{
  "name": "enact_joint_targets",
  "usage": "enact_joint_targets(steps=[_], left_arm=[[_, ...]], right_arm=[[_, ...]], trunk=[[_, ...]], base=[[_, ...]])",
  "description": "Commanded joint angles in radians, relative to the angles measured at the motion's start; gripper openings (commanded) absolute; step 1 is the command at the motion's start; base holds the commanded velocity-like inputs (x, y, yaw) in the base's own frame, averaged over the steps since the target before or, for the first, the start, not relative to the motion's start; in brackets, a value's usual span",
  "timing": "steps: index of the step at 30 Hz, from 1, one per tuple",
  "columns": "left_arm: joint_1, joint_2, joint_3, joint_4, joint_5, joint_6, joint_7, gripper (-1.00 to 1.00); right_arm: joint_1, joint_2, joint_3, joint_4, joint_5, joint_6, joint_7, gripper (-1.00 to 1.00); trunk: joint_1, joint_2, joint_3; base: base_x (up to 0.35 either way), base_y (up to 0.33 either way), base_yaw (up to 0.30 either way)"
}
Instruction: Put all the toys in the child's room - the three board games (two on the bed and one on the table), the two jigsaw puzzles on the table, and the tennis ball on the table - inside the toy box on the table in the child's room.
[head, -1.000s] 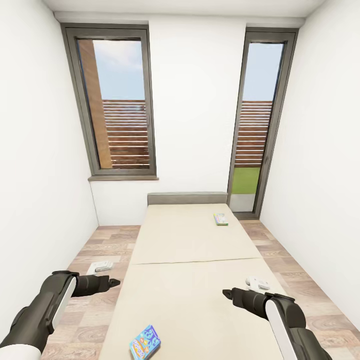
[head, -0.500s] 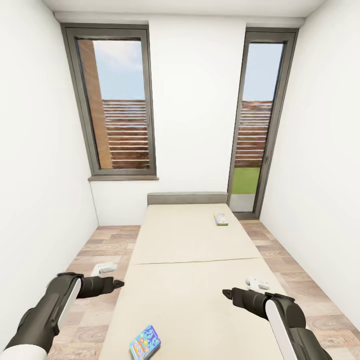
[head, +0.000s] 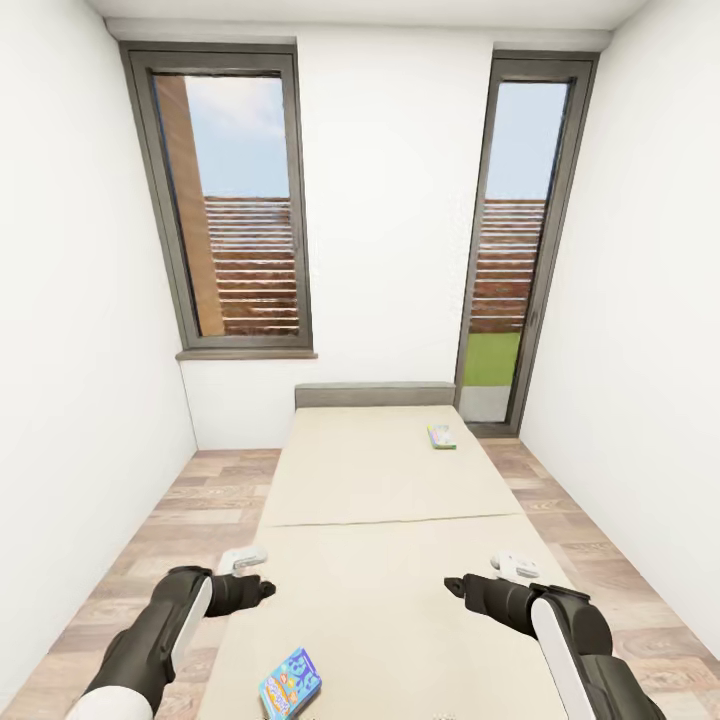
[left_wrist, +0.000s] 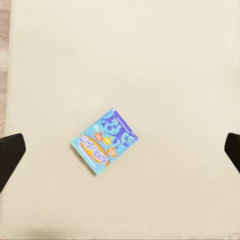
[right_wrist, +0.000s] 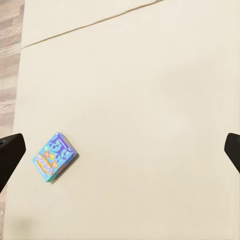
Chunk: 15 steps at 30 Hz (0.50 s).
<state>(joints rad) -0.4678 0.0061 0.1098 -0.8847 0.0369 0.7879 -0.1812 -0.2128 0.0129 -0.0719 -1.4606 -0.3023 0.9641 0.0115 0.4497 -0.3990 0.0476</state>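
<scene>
Beige bed (head: 390, 520) in the head view: blue board game (head: 290, 684) lies below both end effectors, another (head: 441, 437) far ahead. Left wrist view: game (left_wrist: 104, 140) between spread fingers. Right wrist view: spread fingers, game (right_wrist: 54, 156) beside one.

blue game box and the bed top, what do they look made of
Blue game box: likely printed cardboard, thin and flat with sharp corners and bright graphics. Bed: plain beige matte mattress, probably fabric, with one seam across; simulated, so uncertain.
</scene>
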Motion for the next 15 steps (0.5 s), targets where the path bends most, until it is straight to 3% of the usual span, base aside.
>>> enact_joint_targets(steps=[1, 3, 5, 10, 15], left_arm=[[-0.005, -0.014, 0.002, 0.021, 0.002, -0.001, 0.022, 1.0], [-0.045, -0.052, 0.003, 0.104, 0.001, -0.038, 0.108, 1.0], [-0.083, -0.066, 0.004, 0.164, 0.003, -0.086, 0.155, 1.0], [-0.15, -0.073, 0.006, 0.297, 0.004, -0.159, 0.203, 1.0], [-0.162, -0.074, 0.007, 0.32, 0.005, -0.17, 0.209, 1.0]], right_arm=[[0.0, 0.001, -0.002, -0.001, -0.001, 0.005, 0.001, 1.0], [0.0, 0.0, -0.003, -0.001, -0.001, 0.008, 0.002, 1.0], [0.0, 0.001, -0.003, -0.001, -0.001, 0.009, 0.002, 1.0], [0.0, 0.001, -0.004, -0.026, -0.001, 0.057, 0.003, 1.0], [-0.022, 0.0, -0.01, -0.067, -0.002, 0.083, 0.003, 1.0]], trunk=[[0.0, -0.001, -0.002], [0.0, -0.001, -0.005], [0.0, -0.001, -0.008], [0.0, -0.001, -0.016], [0.0, -0.001, -0.024]], base=[[0.0, 0.0, 0.0], [0.0, 0.0, 0.0], [0.0, 0.0, 0.0], [0.0, 0.0, 0.0], [0.0, 0.0, 0.0]])
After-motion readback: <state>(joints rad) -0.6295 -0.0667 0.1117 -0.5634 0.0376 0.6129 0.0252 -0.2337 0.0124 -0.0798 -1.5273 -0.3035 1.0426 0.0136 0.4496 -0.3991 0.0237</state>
